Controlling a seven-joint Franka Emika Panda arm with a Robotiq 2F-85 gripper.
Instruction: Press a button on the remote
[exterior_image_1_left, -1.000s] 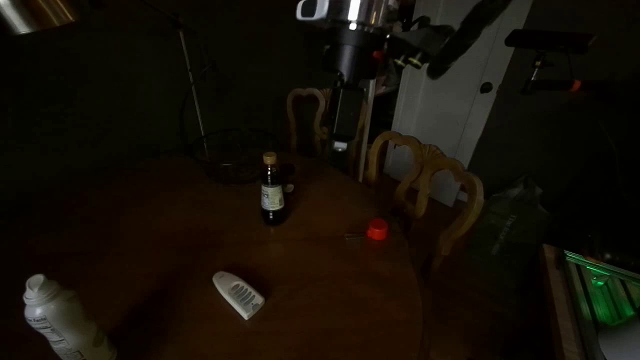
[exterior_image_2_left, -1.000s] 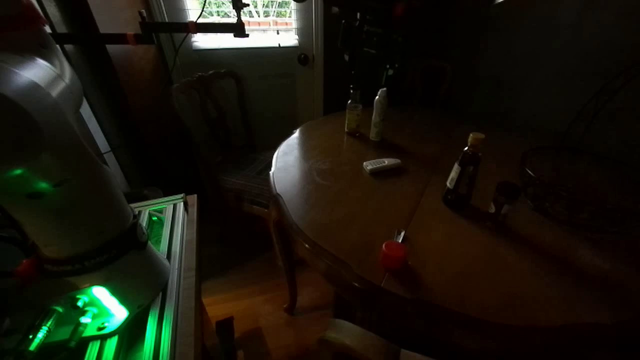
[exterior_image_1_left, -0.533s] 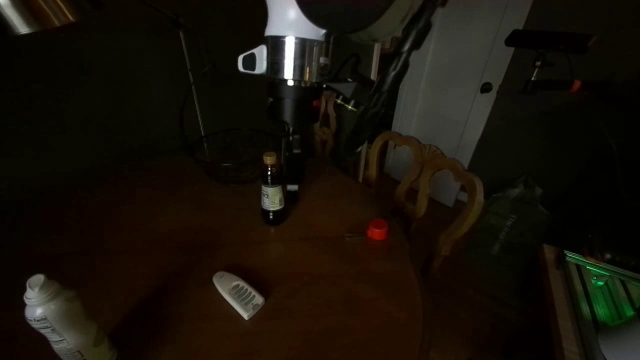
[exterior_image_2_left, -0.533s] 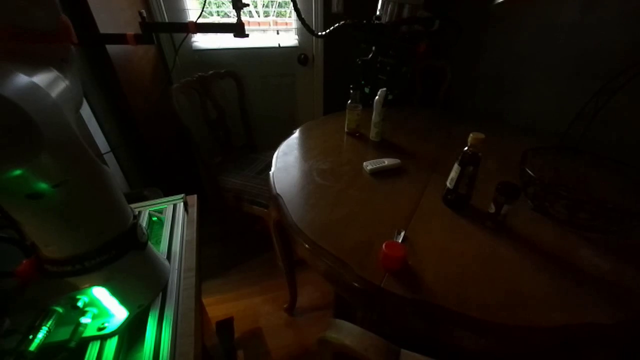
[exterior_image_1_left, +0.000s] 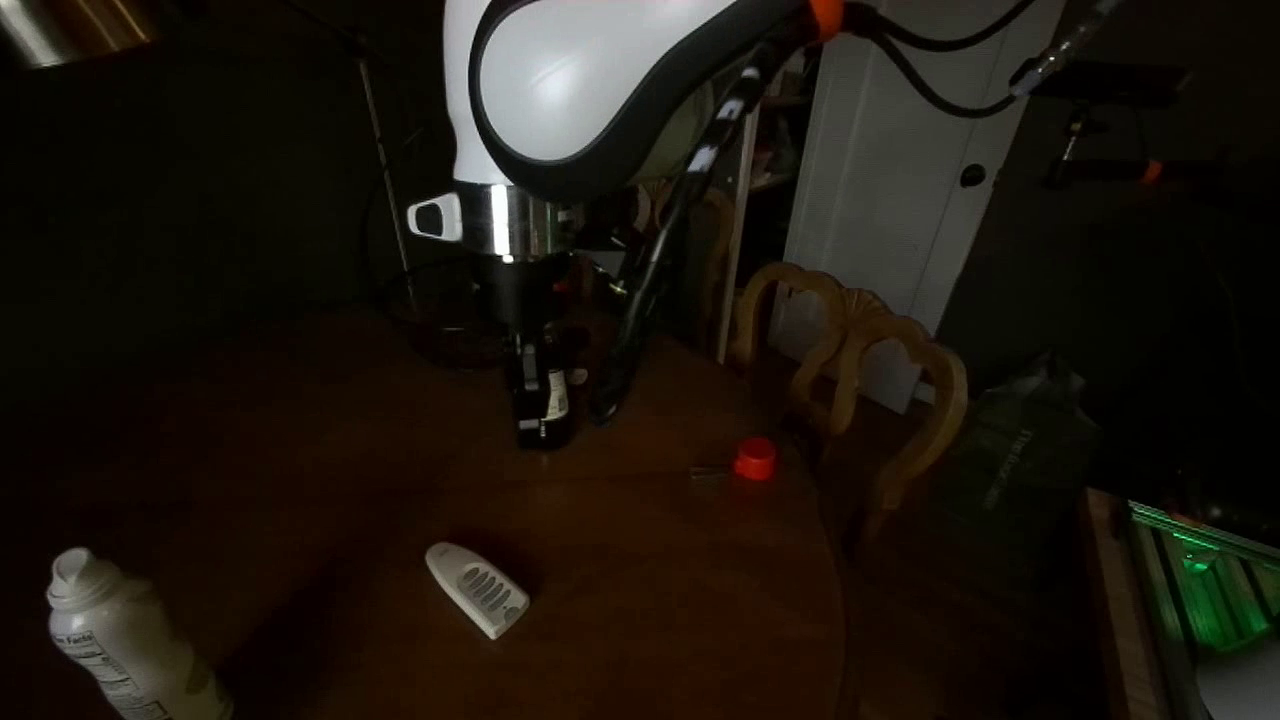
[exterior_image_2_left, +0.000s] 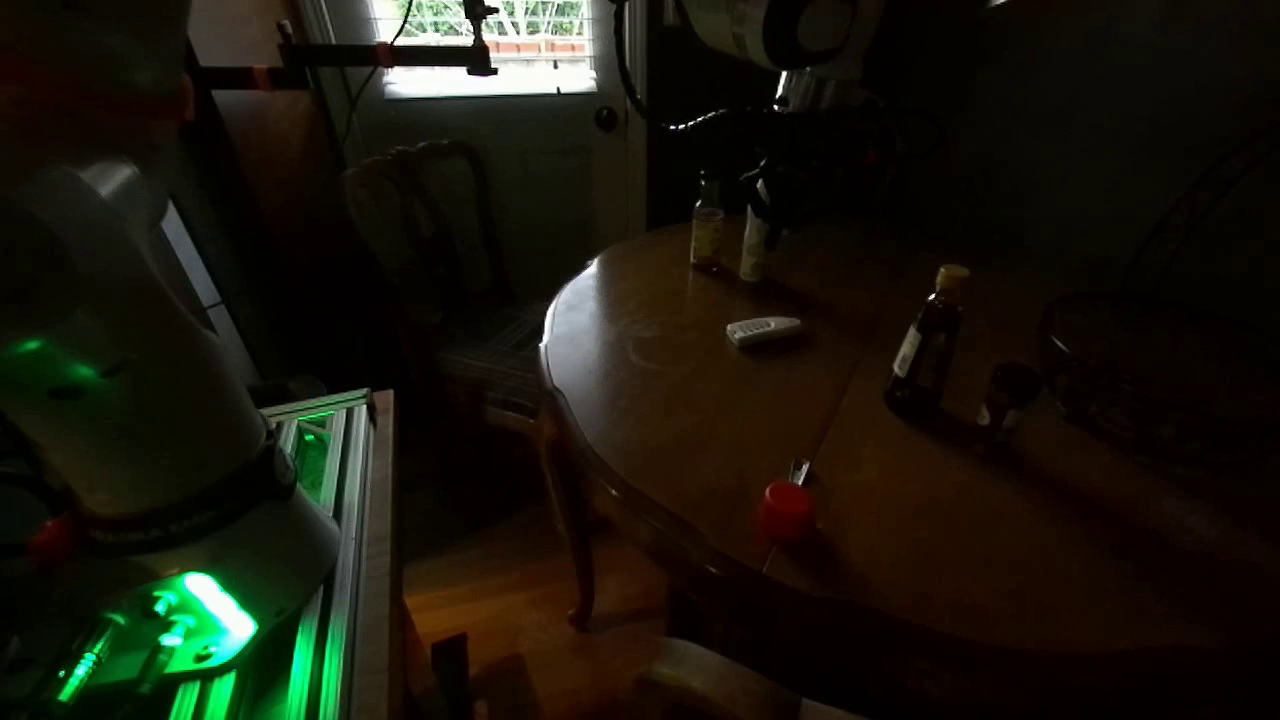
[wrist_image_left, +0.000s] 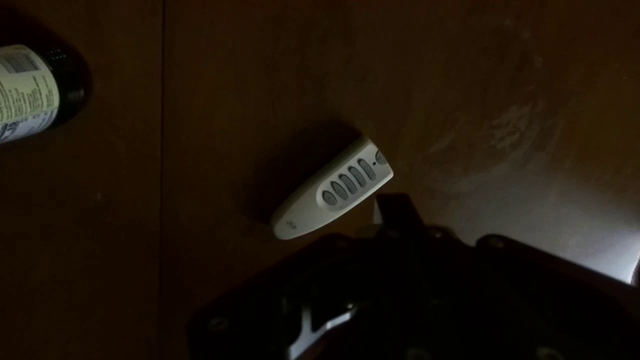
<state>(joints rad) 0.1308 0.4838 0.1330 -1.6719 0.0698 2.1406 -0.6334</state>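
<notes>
In an exterior view, the remote (exterior_image_1_left: 478, 590) lies on the tabletop (exterior_image_1_left: 690, 580), long axis slanting, wide end toward the curved edge; the gripper (exterior_image_1_left: 530, 432) has come lower. In the wrist view, its fingers (wrist_image_left: 400, 210) look closed together

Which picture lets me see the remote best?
The wrist view. It shows the white remote from above, large and unobstructed, its grey buttons distinct. Both exterior views show the whole remote too, but smaller and at a slant, its buttons less clear.
</notes>
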